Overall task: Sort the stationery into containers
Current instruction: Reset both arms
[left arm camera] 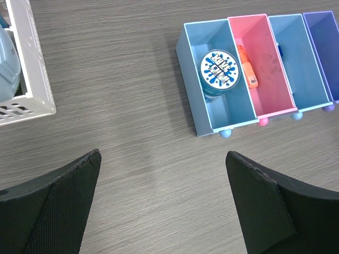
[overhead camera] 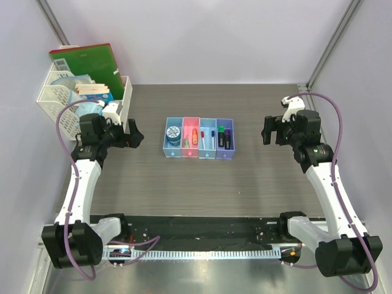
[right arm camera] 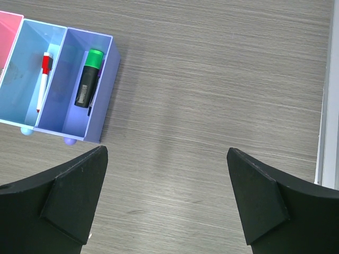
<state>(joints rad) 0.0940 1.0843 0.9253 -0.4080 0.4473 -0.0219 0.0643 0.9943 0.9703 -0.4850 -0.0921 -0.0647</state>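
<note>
The row of four joined bins (overhead camera: 198,155) sits mid-table. The blue bin (left arm camera: 232,115) holds the round blue jar (left arm camera: 220,70). The pink bin (left arm camera: 273,90) holds the orange highlighter (left arm camera: 247,72). The light blue bin (right arm camera: 18,103) holds a red-capped marker (right arm camera: 43,79). The purple bin (right arm camera: 66,114) holds a green-black highlighter (right arm camera: 88,78). My left gripper (overhead camera: 136,136) is open and empty, left of the bins; it also shows in the left wrist view (left arm camera: 163,159). My right gripper (overhead camera: 267,130) is open and empty, right of the bins; it also shows in the right wrist view (right arm camera: 167,153).
A white lattice basket (overhead camera: 52,98) with papers, masks and a green folder (overhead camera: 86,61) stands at the back left, close behind the left arm. The table's right edge rail (right arm camera: 328,100) runs beside the right gripper.
</note>
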